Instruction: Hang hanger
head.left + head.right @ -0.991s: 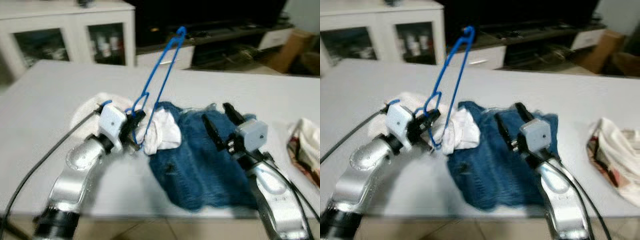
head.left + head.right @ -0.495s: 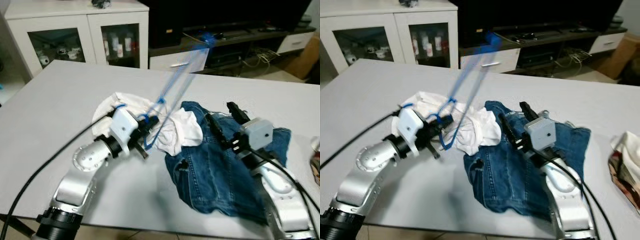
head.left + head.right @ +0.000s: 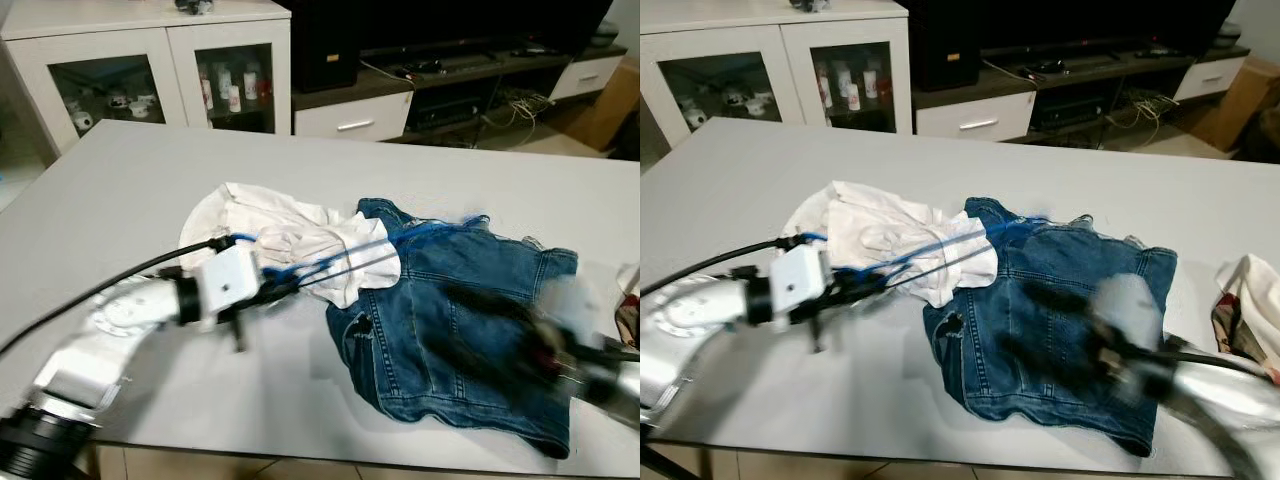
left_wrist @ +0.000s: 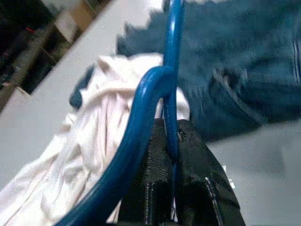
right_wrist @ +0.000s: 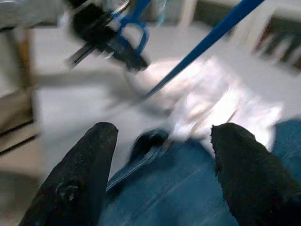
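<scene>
Your left gripper (image 3: 268, 292) is clamped on the thin blue wire hanger (image 3: 350, 258), which lies low across the crumpled white cloth (image 3: 290, 240) and blue denim shorts (image 3: 455, 320) on the grey table (image 3: 120, 190). Your right gripper (image 5: 160, 155) is spread, empty. Watch that the hanger doesn't snag fabric and drag it.

Shirt (image 3: 290, 240) left of jeans (image 3: 460, 310), on table (image 3: 110, 190)
</scene>
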### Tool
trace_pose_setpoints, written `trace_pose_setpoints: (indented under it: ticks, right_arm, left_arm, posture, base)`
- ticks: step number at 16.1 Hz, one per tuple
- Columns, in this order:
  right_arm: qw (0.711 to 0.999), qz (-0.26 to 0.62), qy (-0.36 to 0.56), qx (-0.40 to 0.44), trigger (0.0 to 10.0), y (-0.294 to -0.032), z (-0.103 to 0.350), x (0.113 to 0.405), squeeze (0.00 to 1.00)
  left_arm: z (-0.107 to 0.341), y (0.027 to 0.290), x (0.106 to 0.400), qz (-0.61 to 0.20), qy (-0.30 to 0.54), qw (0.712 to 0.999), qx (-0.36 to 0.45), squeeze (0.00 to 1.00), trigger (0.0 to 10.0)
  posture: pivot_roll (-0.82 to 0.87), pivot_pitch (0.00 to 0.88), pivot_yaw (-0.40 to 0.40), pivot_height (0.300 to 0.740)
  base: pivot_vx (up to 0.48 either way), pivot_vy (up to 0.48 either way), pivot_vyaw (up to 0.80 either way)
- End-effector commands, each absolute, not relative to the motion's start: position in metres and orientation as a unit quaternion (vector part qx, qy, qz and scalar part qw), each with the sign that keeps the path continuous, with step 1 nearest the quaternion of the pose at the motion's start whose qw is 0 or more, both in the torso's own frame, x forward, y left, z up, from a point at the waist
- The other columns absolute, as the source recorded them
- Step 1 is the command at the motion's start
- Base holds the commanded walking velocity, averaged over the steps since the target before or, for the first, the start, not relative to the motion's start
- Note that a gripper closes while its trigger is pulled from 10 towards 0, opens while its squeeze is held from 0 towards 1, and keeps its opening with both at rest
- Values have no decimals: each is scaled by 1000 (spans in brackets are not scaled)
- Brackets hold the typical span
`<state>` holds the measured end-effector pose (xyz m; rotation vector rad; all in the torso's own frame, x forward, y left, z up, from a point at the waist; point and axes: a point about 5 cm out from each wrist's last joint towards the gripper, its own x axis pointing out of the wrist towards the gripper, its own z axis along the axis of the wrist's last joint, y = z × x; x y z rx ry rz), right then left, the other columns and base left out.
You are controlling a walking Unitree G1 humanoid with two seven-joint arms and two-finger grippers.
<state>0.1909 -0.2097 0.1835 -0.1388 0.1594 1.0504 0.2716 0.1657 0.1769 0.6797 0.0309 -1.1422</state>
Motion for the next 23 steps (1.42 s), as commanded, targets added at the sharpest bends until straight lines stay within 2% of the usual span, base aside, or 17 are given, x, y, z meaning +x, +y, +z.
trace_pose_setpoints:
  ticks: [1,3,7,9,10,11,13,16,19,23]
  right_arm:
    - [848,521,85,-55,10000,-211,189,184,0]
    - [840,527,122,-47,10000,-220,186,171,0]
    - [817,556,152,8,10000,-216,187,144,0]
    - [791,571,220,0,10000,-219,171,116,0]
    - [793,563,233,-11,10000,-223,167,113,0]
    - [806,543,235,-30,10000,-230,164,116,0]
    - [828,508,226,-71,10000,-240,166,126,0]
    - [843,466,219,-155,10000,-256,168,136,0]
    - [841,460,211,-190,10000,-261,167,139,4]
    - [818,485,233,-202,10000,-254,150,133,12]
  left_arm:
    - [170,169,272,-539,38,774,330,0,10000]
    - [166,177,274,-531,51,774,343,0,10000]
    - [161,181,272,-528,59,773,346,0,10000]
    - [152,190,271,-527,79,760,371,0,10000]
    - [148,194,272,-524,88,751,393,0,10000]
    - [144,198,274,-518,96,743,413,0,10000]
    - [146,195,278,-518,86,748,405,0,10000]
    - [149,192,282,-520,73,752,398,0,10000]
    - [144,199,283,-513,83,735,436,0,10000]
    - [144,195,282,-515,75,738,428,0,10000]
  posture:
    - [-40,64,-13,740]
    - [-44,72,-13,740]
    - [-58,77,-12,740]
    - [-72,79,-12,740]
    - [-83,78,-9,740]
    - [-88,77,-6,740]
    - [-94,73,-4,740]
    - [-100,69,-4,740]
    - [-97,69,-6,740]
    - [-87,65,-9,740]
  base:
    - [0,0,0]
    - [0,0,0]
    - [0,0,0]
    - [0,0,0]
    - [0,0,0]
    - [0,0,0]
    - [0,0,0]
    - [0,0,0]
    - [0,0,0]
    - [0,0,0]
